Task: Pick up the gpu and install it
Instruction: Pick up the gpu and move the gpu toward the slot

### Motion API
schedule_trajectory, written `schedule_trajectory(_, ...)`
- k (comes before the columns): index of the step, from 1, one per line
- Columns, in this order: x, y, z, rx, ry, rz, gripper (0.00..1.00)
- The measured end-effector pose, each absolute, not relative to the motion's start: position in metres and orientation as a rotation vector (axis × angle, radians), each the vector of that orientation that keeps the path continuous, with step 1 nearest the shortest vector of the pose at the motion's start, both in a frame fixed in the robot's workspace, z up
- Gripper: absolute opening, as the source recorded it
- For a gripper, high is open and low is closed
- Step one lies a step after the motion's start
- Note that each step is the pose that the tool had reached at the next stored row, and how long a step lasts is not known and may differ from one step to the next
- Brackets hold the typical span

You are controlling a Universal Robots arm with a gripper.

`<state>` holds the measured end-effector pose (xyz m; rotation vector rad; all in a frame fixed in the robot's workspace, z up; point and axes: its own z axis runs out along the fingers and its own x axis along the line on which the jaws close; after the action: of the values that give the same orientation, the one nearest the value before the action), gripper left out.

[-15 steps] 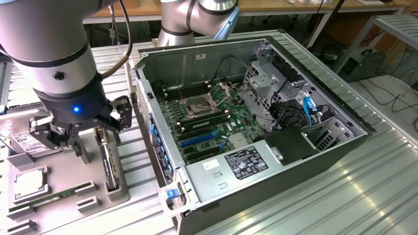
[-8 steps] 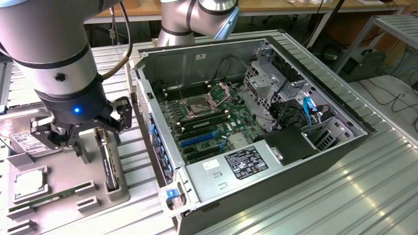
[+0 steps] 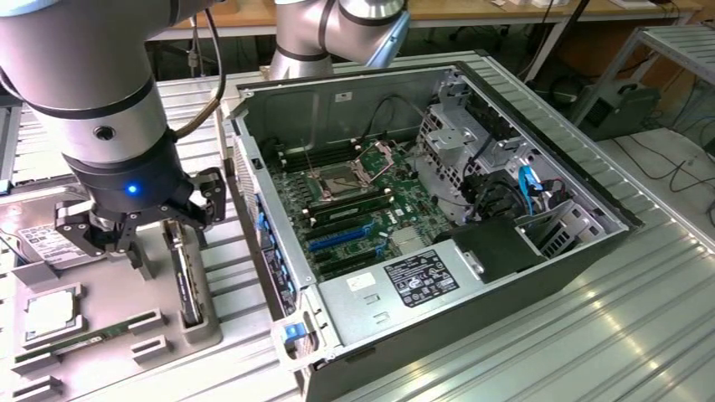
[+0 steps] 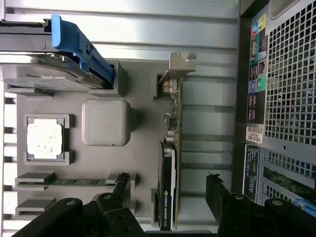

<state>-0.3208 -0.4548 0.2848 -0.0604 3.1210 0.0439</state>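
Ribbed metal table (image 3: 625, 335), carrying open computer case (image 3: 324, 109), grey parts tray (image 3: 112, 301)

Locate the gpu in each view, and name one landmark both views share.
Exterior view: the gpu stands on edge in the grey holder, lower left of the picture.
Wrist view: the gpu, edge-on, straddled by the open tool.
Shared landmark: the square silver processor in that holder.

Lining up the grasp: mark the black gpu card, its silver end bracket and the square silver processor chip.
black gpu card (image 4: 167, 195), wrist view, labelled black edge.
silver end bracket (image 4: 178, 66), wrist view, bent tab.
square silver processor chip (image 4: 44, 139), wrist view, lid centre.
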Motion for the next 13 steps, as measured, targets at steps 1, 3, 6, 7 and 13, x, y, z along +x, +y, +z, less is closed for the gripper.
schedule_trajectory(1,-0.321,-0.455,0.284,-0.059,3.121,0.039,0.72)
schedule_trajectory(3,-0.321,-0.455,0.282,-0.057,3.121,0.037,0.72)
schedule_trajectory(6,-0.321,-0.455,0.279,-0.054,3.121,0.037,0.72)
schedule_trajectory(7,-0.321,-0.455,0.278,-0.053,3.121,0.037,0.72)
schedule_trajectory(13,-0.321,-0.455,0.271,-0.043,3.121,0.037,0.72)
